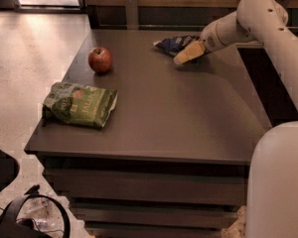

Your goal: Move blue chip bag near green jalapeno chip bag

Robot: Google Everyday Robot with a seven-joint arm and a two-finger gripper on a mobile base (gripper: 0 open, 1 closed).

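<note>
The blue chip bag (pixel 171 44) lies wrinkled near the far edge of the dark table (pixel 179 118), right of centre. My gripper (pixel 186 54), tan at its tip, reaches in from the right on the white arm. It sits at the bag's right near corner, touching or just over it. The green jalapeno chip bag (pixel 81 104) lies flat near the table's front left corner, far from the gripper.
A red apple (pixel 100 59) stands at the table's left side, between the two bags. A dark wall panel runs behind the table. My white base (pixel 280 182) fills the lower right. Black cables and clutter lie on the floor at lower left.
</note>
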